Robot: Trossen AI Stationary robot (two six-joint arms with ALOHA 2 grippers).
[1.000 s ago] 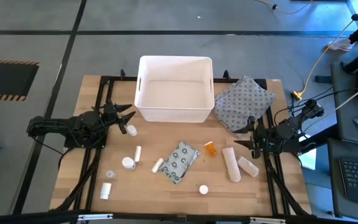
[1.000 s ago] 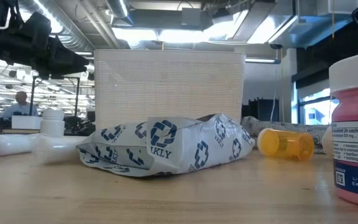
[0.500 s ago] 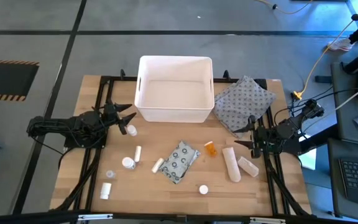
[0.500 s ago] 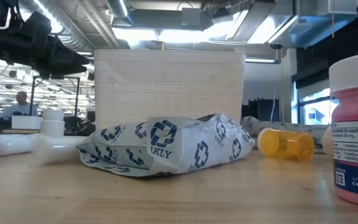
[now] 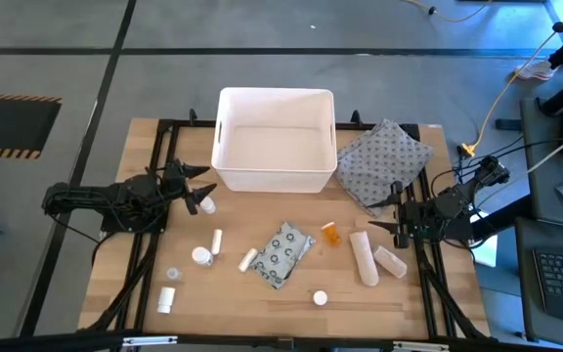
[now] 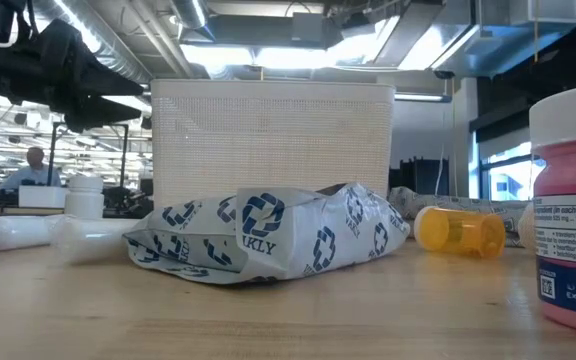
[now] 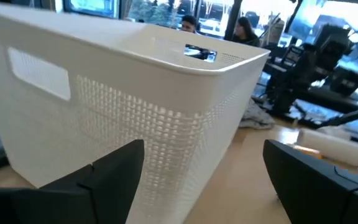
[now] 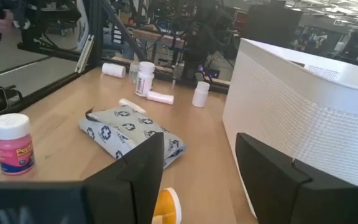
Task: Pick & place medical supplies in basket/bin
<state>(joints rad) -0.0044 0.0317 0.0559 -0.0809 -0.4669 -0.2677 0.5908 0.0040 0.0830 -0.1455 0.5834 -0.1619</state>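
Observation:
The white basket [image 5: 275,140] stands at the table's far middle. The medical supplies lie loose on the wood in front of it: a grey dotted packet [image 5: 282,252], an orange pill bottle [image 5: 331,234], two cream gauze rolls [image 5: 363,257], and small white bottles and tubes [image 5: 201,256]. My left gripper [image 5: 201,186] hovers open by the basket's near left corner [image 7: 166,124], with a white bottle [image 5: 206,203] just beside it. My right gripper [image 5: 387,217] hovers open at the table's right, next to the gauze rolls, pointing across the packet [image 8: 129,134].
A grey patterned cloth pouch [image 5: 384,161] lies to the right of the basket. A pink-labelled bottle [image 6: 570,205] stands near the front edge. Black frame rails [image 5: 154,235] run along both sides of the table. People show in the room beyond.
My left gripper has opened wider while staying in place beside the basket. The supplies and the basket lie as before.

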